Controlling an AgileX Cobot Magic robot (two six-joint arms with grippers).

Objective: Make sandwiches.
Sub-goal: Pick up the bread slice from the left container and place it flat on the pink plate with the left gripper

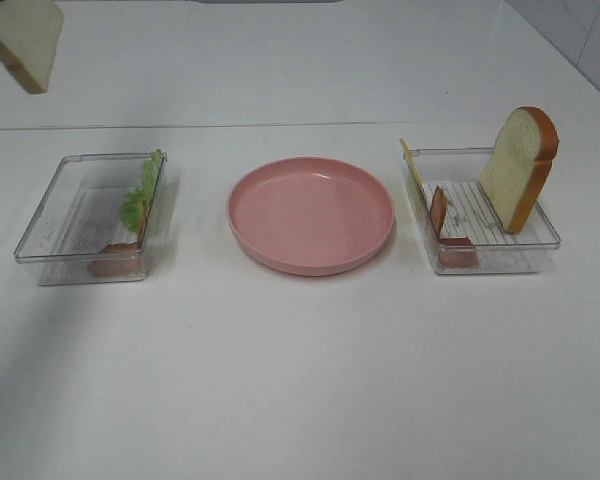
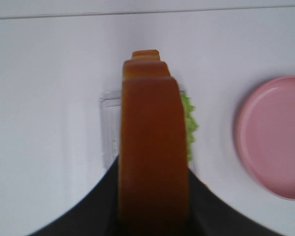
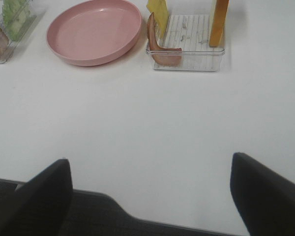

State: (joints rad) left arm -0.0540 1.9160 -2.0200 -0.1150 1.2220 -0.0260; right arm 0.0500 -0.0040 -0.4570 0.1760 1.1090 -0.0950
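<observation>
**White tabletop: left arm has bread in hand, plate lies down-right of it**

Plain white table [image 1: 300,400], matte and bare across the lower frame of the high view, with a white wall behind.

Nearest is the right gripper [image 3: 150,162]. Its jaws are spread wide with nothing between them, and it hangs over bare table well short of the trays.

At mid-frame sits the round pink plate [image 1: 310,215], smooth, shallow-rimmed and holding nothing yet.
- To its left, the left tray [image 1: 40,245] is clear ribbed plastic. A frilly green lettuce leaf [image 1: 145,195] leans on its right wall and a brown bacon strip [image 1: 115,262] lies at its front.
- To its right, the right tray [image 1: 500,262] holds a second bread slice [image 1: 520,170] standing upright, a thin yellow cheese square [image 1: 410,160] against the left wall, and another curled bacon piece [image 1: 440,212].

Farthest, in the upper left corner, is the held bread slice [image 1: 25,40], lifted off the table. The left gripper [image 2: 154,196] is clamped on its flat faces, with the glossy orange-brown crust edge facing the wrist camera.

Key relation: the plate lies down and right of the held slice in the high view, past the left tray. The slice is carried on edge, so it probably needs tipping flat to serve as the base layer. The left arm is the obvious one for this step, though the right gripper is nearer the right tray's pieces.
</observation>
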